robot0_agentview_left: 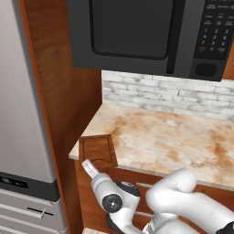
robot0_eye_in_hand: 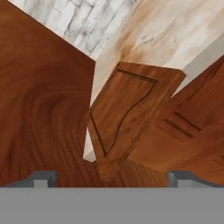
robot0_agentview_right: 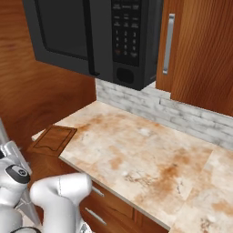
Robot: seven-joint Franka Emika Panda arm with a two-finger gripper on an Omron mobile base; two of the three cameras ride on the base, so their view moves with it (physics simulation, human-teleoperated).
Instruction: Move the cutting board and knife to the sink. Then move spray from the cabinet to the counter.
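The dark brown cutting board (robot0_agentview_left: 97, 150) (robot0_agentview_right: 53, 139) lies flat on the front left corner of the beige blotched counter (robot0_agentview_left: 169, 137) (robot0_agentview_right: 136, 154), against the wooden side wall. Its near end juts slightly over the counter's front edge. My gripper (robot0_agentview_left: 87, 167) sits just above and in front of that end, pointing forward and down at it. In the hand view the cutting board (robot0_eye_in_hand: 122, 109) is ahead of the gripper (robot0_eye_in_hand: 112, 177), whose fingertips (robot0_eye_in_hand: 41, 178) stand wide apart with nothing between them. The closed reddish-brown cabinet (robot0_agentview_right: 200, 50) hangs at the upper right. Knife, sink and spray are out of view.
A black microwave (robot0_agentview_left: 137, 32) (robot0_agentview_right: 91, 32) hangs low over the counter. A tall wooden panel (robot0_agentview_left: 59, 100) and a grey fridge (robot0_agentview_left: 23, 114) bound the left side. A white brick backsplash (robot0_agentview_left: 164, 93) closes the back. Wooden drawers (robot0_agentview_right: 104, 205) sit under the counter.
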